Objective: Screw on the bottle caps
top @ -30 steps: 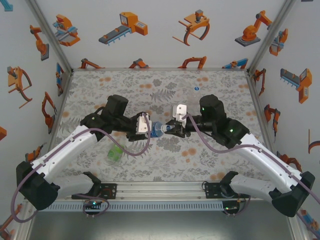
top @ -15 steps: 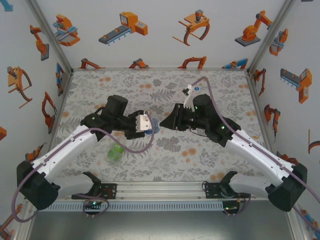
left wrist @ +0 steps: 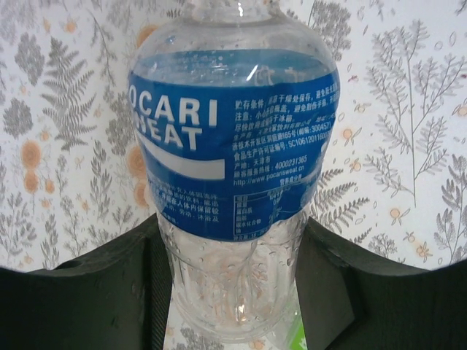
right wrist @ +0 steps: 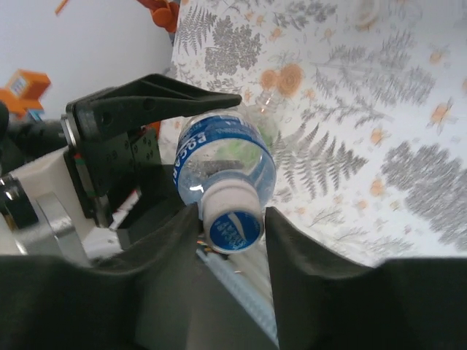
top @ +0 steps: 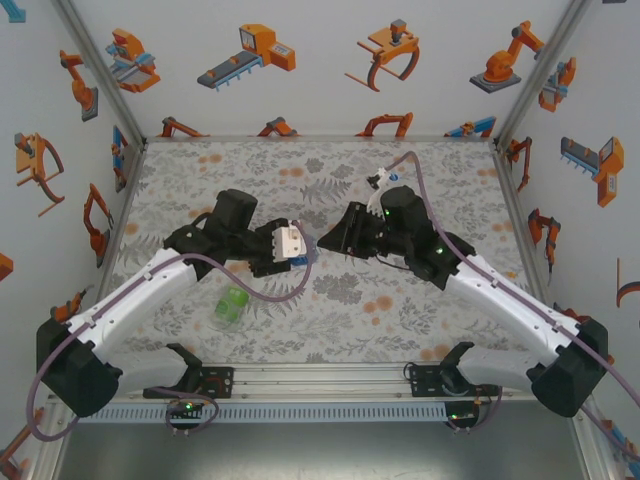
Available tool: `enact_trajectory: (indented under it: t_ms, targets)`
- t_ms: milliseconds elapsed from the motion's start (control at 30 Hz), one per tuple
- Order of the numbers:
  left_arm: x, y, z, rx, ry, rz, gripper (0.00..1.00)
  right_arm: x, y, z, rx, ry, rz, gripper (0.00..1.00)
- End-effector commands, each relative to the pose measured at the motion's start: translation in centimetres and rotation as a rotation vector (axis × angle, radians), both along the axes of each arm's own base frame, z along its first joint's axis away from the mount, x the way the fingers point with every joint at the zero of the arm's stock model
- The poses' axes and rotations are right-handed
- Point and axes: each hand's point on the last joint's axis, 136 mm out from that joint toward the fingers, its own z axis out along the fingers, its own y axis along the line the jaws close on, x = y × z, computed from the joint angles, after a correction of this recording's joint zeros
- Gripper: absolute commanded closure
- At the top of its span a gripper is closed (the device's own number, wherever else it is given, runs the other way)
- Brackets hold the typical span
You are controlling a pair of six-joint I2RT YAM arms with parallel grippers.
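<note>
Right wrist: meets cap [right wrist: 232, 222] head-on inside right gripper [right wrist: 232, 211], hold unclear, in line with bottle [right wrist: 222, 157] clamped low by left gripper [left wrist: 233, 292].

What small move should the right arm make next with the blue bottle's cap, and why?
Probably close the right gripper on the cap and give a tightening twist. The cap sits on the neck of the blue-label bottle, between the right jaws, though whether they pinch it is unclear, and the left gripper clamps its body.
</note>
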Motion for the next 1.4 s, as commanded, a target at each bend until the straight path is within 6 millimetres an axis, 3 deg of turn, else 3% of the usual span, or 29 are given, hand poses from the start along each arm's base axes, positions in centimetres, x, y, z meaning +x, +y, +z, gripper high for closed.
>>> enact_trajectory:
  t_ms: [0, 200, 467, 767, 967, 1367]
  targets:
    - [-1.4, -1.3, 2.6, -0.098, -0.026, -0.079, 1.00, -1.1, 0.0, 5.8, -0.049, -0.339, 0.141, 0.46]
    - [-1.8, -1.3, 2.8, -0.109, -0.026, -0.096, 1.00, -4.5, -1.0, 8.3, -0.212, -0.751, 0.394, 0.44]
    - [-4.0, -1.9, 3.3, -0.151, 0.019, -0.204, 1.00, -11.0, -1.0, 6.8, -0.293, -1.237, 0.901, 0.44]
    - [-4.7, -2.0, 4.0, -0.158, 0.027, -0.223, 1.00, -10.2, -0.2, 5.7, -0.311, -1.322, 0.902, 0.44]
    - [-4.8, -1.9, 3.9, -0.154, 0.029, -0.223, 1.00, -10.1, 0.2, 5.6, -0.287, -1.325, 0.898, 0.55]
    - [-4.9, -1.9, 4.0, -0.159, 0.031, -0.223, 1.00, -10.1, 0.4, 5.1, -0.264, -1.296, 0.906, 0.63]
